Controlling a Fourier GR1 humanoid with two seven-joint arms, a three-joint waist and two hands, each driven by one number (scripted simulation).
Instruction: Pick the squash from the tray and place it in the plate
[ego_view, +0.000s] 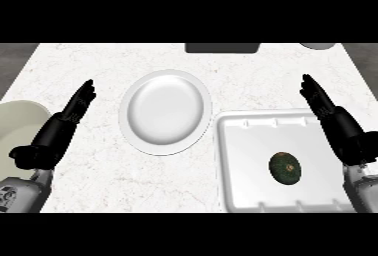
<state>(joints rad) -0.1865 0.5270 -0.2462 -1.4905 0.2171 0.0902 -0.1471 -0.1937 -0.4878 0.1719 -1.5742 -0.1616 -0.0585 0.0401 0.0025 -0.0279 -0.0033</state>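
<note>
Both empty, left robot hand (70, 112) fingers straight, over the surface (96, 60) left of the white plate (166, 76), right robot hand (330, 114) likewise straight-fingered at the right edge of the tray (247, 145), dark green squash (285, 167) lying in the tray, untouched

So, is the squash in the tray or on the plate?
In the tray: the squash lies on its floor, apart from the plate.

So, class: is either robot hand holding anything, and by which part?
Nothing is held. The left hand and right hand are both open, fingers straight, and the squash lies in the tray.
</note>
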